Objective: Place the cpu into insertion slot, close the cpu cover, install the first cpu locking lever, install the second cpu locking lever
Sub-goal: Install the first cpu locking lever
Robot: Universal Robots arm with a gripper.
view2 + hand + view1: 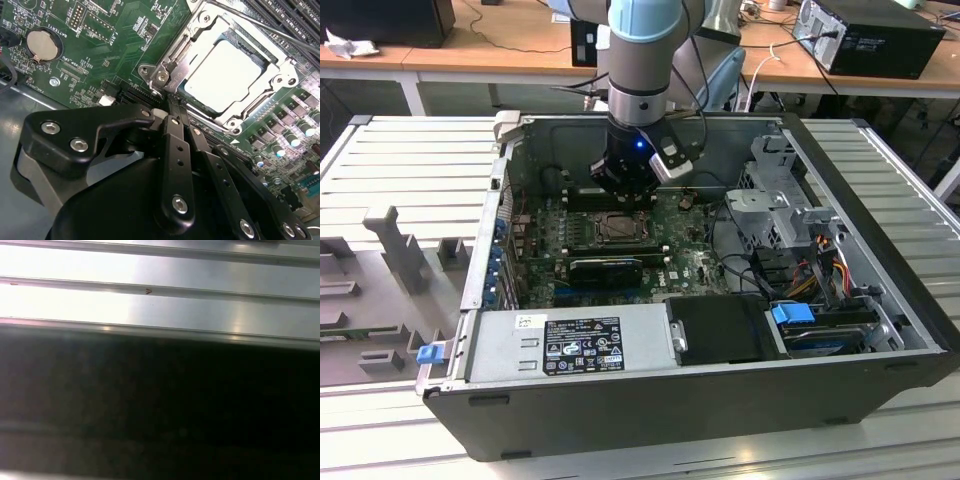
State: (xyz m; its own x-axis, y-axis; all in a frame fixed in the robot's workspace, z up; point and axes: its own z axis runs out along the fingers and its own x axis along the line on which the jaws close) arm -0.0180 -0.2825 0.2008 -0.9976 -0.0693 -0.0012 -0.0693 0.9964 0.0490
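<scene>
The cpu point(225, 75), a pale grey square, lies flat in its socket on the green motherboard point(100, 30). Around it the silvery cpu cover point(176, 56) lies down as a frame, its open centre showing the chip. A thin locking lever rod point(260, 26) runs along the socket's far side. My gripper point(173, 105) is shut, its black fingers point(172, 145) meeting just off the socket's corner; I cannot tell whether anything is between them. In the exterior view the gripper point(625, 188) hangs low over the socket point(620, 228) inside the open case.
A long black expansion card point(607, 268) sits just in front of the socket, a power supply point(570, 345) along the front wall, and a drive cage point(775, 200) with cables at the exterior view's right. A coin battery point(42, 44) and memory slots point(285, 15) flank the socket.
</scene>
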